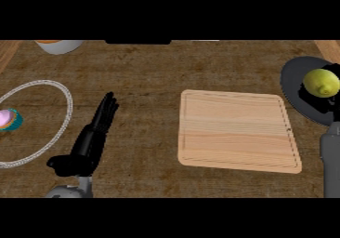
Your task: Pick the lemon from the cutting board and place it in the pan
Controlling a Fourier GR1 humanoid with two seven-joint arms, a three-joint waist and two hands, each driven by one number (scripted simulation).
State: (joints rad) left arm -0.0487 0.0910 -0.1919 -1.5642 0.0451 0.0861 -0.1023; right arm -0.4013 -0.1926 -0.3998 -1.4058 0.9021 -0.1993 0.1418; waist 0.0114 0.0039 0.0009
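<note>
The yellow lemon (322, 82) is at the far right, over the dark grey pan (293, 76). My right hand (315, 105) curls round it, with black fingers showing below and behind the fruit; I cannot tell whether the lemon touches the pan. Part of the pan is hidden by the hand and cut by the view's right edge. The wooden cutting board (238, 131) lies in the middle right with nothing on it. Left of the board, my left hand (96, 132) rests open, fingers straight and pointing away.
A white-rimmed plate (63, 100) at the left holds a pink and teal cupcake (7, 120). A pale cup or bowl (60, 45) stands at the back left. A dark object (138, 42) lies at the back edge.
</note>
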